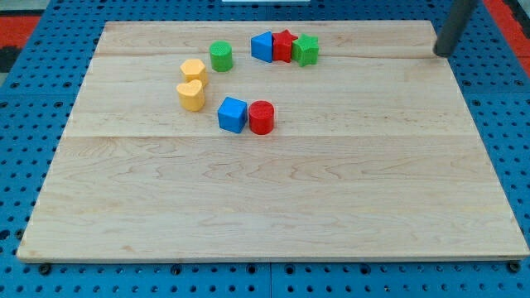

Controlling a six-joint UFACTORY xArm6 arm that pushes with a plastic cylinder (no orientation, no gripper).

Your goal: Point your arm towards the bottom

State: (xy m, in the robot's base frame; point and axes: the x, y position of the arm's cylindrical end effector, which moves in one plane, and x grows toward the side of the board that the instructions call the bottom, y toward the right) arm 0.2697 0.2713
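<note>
- Pale wooden surface (pixel 273 207): its lower half lies bare.
- Rod's tip (pixel 443 53) at top right, well apart from the blocks; no jaws, nothing held.
- Rigid rod should slide freely downward.

The arm shows only as a straight dark rod entering at the view's top right corner, cut off above by the frame edge. It leans slightly, its upper part further toward the view's right and its lower part toward the view's left. The rod is grey to black, smooth and round in section. The rod's lower end, the tip (pixel 441 53), rests at the far right of the surface's top edge, close to that corner. No other link, joint or wrist of the arm is in view.
</note>
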